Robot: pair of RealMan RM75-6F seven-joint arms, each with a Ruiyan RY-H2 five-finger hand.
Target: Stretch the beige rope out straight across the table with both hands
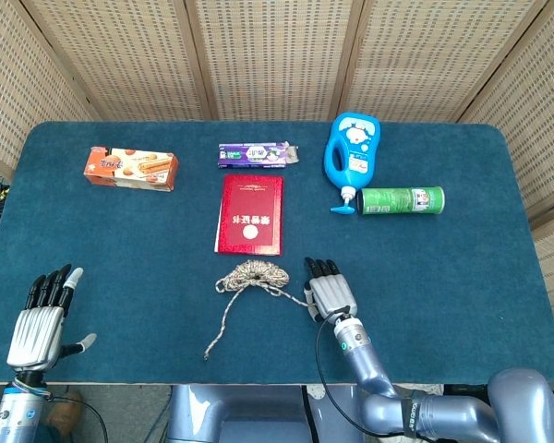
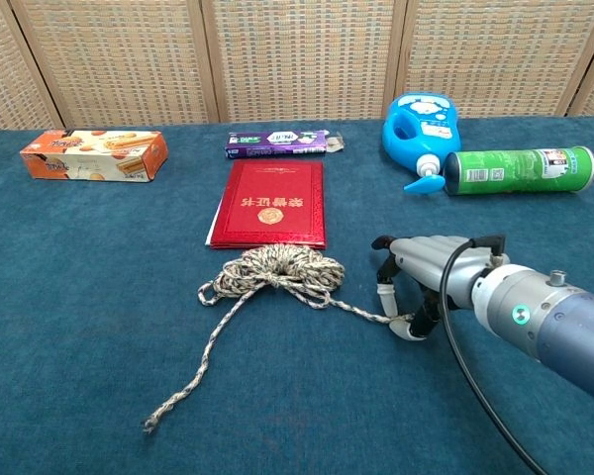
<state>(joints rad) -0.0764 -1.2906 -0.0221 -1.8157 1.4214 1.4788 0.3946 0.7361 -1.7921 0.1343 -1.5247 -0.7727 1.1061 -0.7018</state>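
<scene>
Now | braided beige rope (image 2: 277, 271) coiled, end beneath right hand (image 2: 416, 272), grip unclear | left hand (image 1: 44, 318) splayed, empty

Silver hands (image 1: 39, 334), black fingers (image 1: 325, 269), white tips; grey-blue forearm, black cable, green light.

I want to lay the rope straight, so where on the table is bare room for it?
Bare cloth runs along the near edge, from the left robot hand to the rope, and right of the right robot hand below the can. The far middle is crowded: red booklet, box, bottle.
</scene>
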